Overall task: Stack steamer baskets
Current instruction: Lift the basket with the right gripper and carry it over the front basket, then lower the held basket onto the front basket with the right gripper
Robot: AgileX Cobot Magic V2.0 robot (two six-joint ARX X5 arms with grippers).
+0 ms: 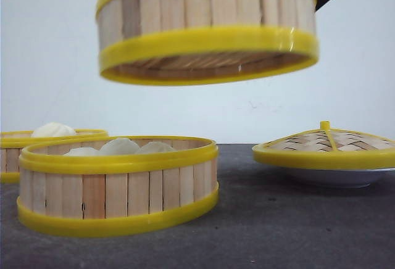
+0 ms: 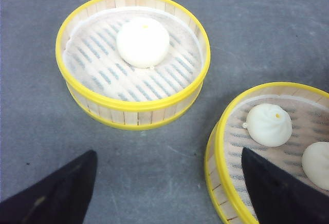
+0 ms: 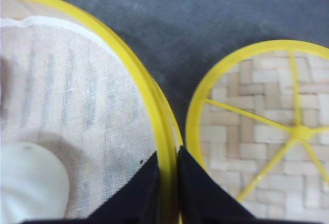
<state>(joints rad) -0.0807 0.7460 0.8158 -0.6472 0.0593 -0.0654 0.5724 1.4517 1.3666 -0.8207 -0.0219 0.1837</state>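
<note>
Front view: I see one steamer basket raised in the air, clear of the dark tabletop, with the right gripper at its far right rim. Right wrist view: the jaws are clamped on that basket's yellow rim, one finger inside the wall, one outside; a white bun lies on the cloth liner within.

Below, a second steamer basket stands near the table's front left, holding several buns. A third steamer basket sits behind it toward the left edge, apart from it, with a single bun.

Left wrist view: the left gripper hovers with jaws apart, holding nothing.

At the right, the woven domed lid rests on a white plate.
</note>
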